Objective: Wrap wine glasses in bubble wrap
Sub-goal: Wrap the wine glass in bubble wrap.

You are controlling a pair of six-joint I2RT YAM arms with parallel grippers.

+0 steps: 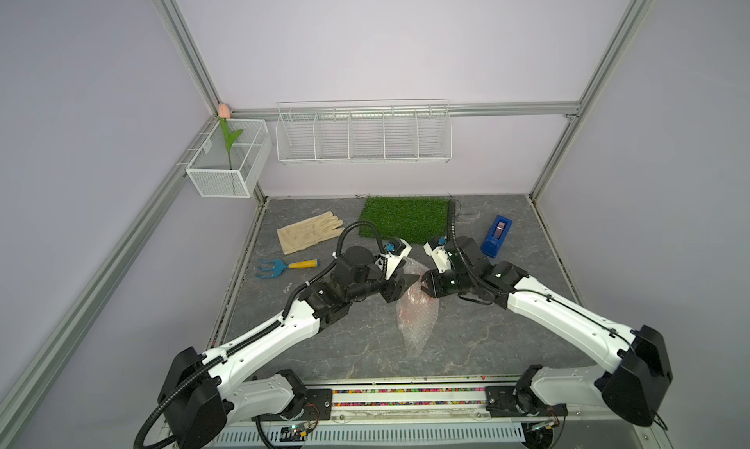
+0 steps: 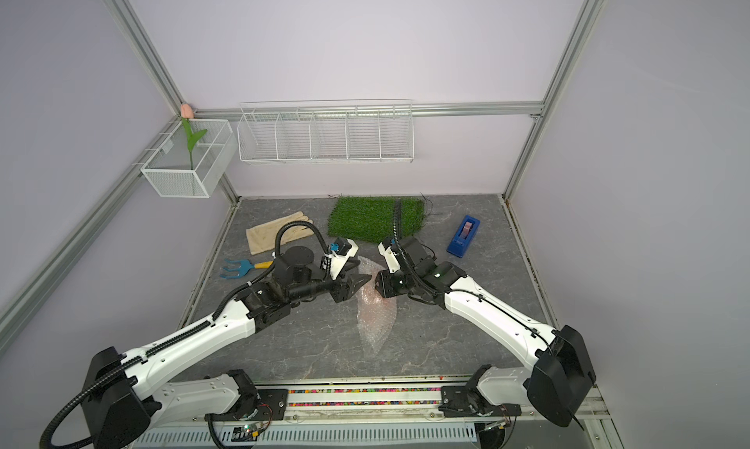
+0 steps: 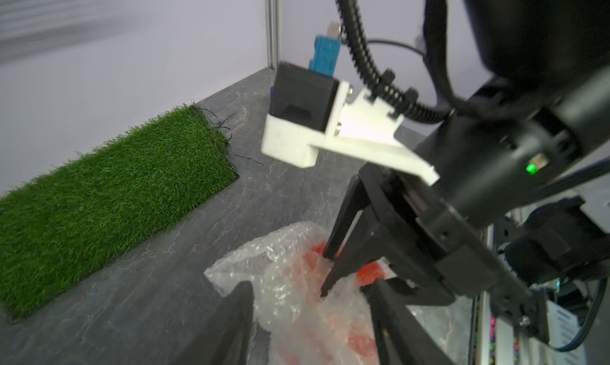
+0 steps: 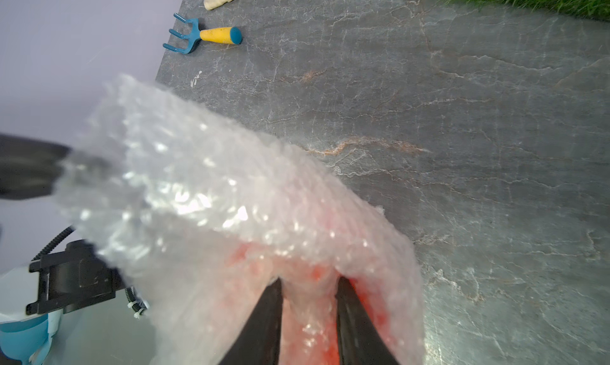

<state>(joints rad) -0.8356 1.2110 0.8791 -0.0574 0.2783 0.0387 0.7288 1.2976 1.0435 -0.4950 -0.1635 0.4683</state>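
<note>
Bubble wrap [image 1: 418, 321] was bunched into 1 long bundle just off the green turf mat [image 1: 404, 219], long axis running straight away from it. Wine glass [image 1: 410, 305] glowed red inside, toward the mat end. Right gripper [image 1: 424, 288] pinched the wrap there. Left gripper [image 1: 408, 286] sat just as near, jaws apart, looked like no real grip.

A robotics lab test cell: aluminium extrusion framing [image 1: 182, 53] holds plain lilac panels [image 1: 385, 41]. A left arm [image 1: 264, 341] and a right arm [image 1: 568, 317] stand on a rail [image 1: 406, 402] beside a bare circuit board [image 1: 298, 428]. Staged props lie on the stone-look tabletop [image 1: 365, 345]: turf mat [image 1: 406, 219], glove [image 1: 308, 231], hand rake [image 1: 284, 266], tape dispenser [image 1: 497, 236].
</note>
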